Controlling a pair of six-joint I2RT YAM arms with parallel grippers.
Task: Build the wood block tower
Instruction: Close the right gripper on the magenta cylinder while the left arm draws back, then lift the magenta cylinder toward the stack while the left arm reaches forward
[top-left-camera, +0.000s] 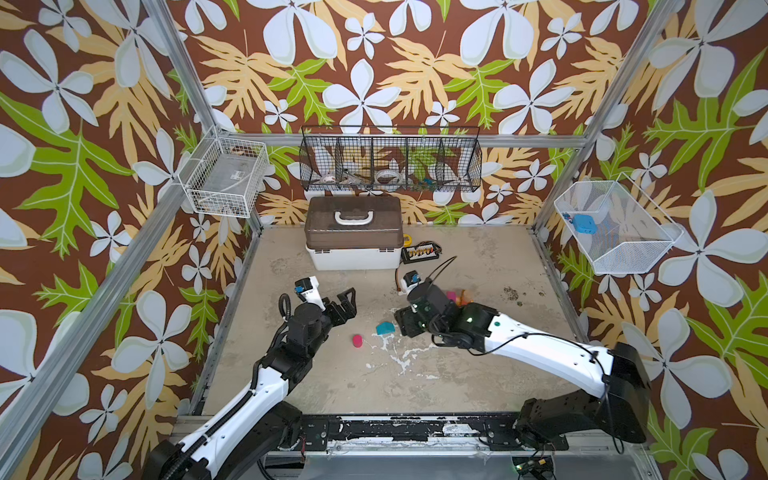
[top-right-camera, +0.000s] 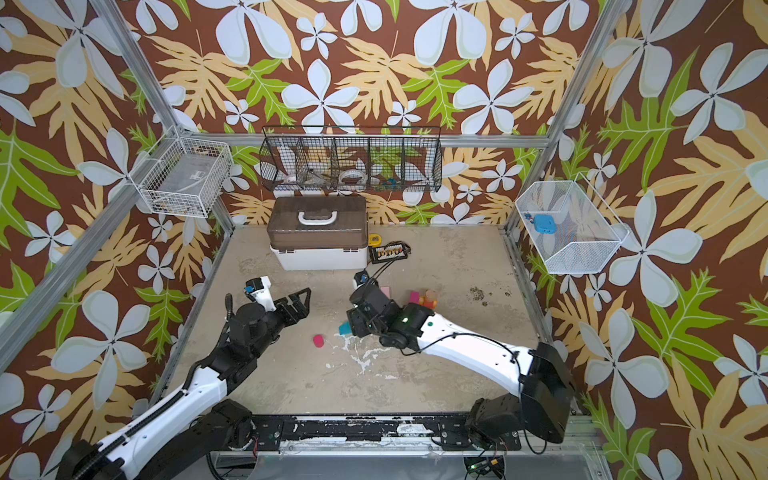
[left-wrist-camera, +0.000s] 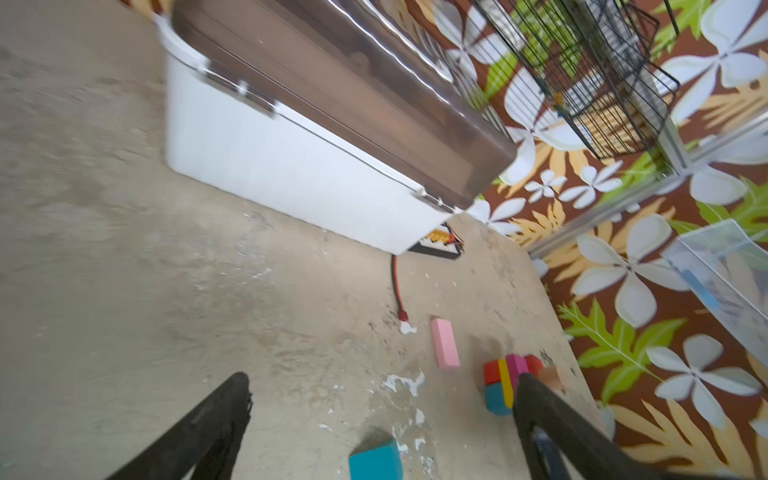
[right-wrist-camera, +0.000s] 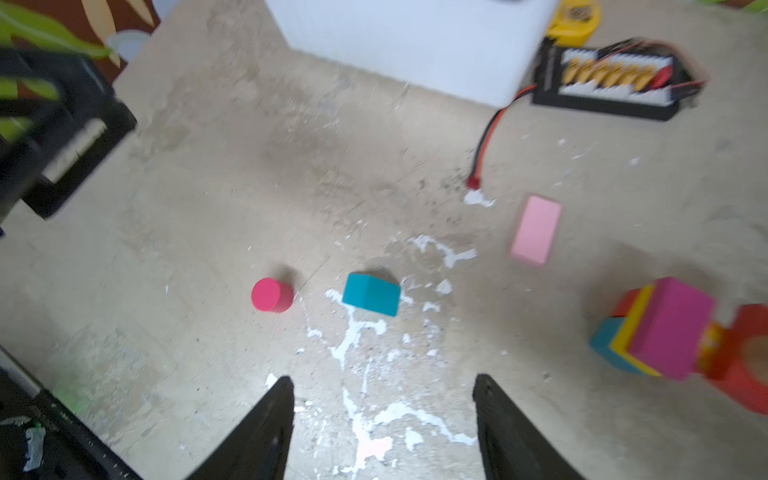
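Teal roof block (right-wrist-camera: 371, 294) near crimson cylinder (right-wrist-camera: 272, 295), white toolbox (top-left-camera: 353, 255) behind, left jaws apart, right jaws apart, empty

I'm working in a robotics lab test cell. Aluminium framing (top-left-camera: 532, 140) boxes in floral backdrop panels (top-left-camera: 374, 62). A black wire basket (top-left-camera: 390, 162) hangs at upper middle, above a toolbox (top-left-camera: 353, 232) and a wired electronic board (top-left-camera: 420, 252) on the stained table (top-left-camera: 478, 365).

Soft, even light all round; the teal block (right-wrist-camera: 371, 294) throws only a short, faint shadow on the worktop (right-wrist-camera: 208, 208). Both top views are sharp, the walls (top-left-camera: 83, 124) bowing at the edges. My wrist views smear: the tower (right-wrist-camera: 665, 328) is blurred, my right pincer (right-wrist-camera: 384, 379) dark and soft-edged.
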